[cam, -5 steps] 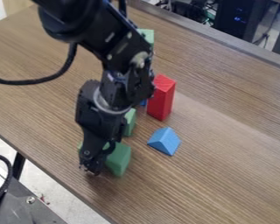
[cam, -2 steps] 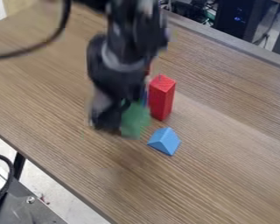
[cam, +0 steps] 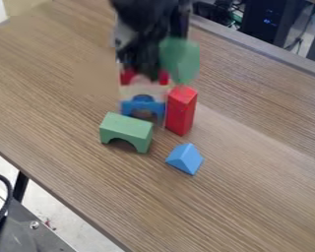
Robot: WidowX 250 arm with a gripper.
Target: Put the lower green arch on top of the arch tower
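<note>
Okay, gripper [cam: 145, 69] looks clamped on the arch [cam: 180, 60]; finger gap too smeared to tell. Arch pokes out at gripper's 3 o'clock, up off the table, long axis unclear. Tower [cam: 143, 105] shows at gripper's 6 o'clock, arch's 8 o'clock, so next move probably hinges on centering arch over tower.
</note>
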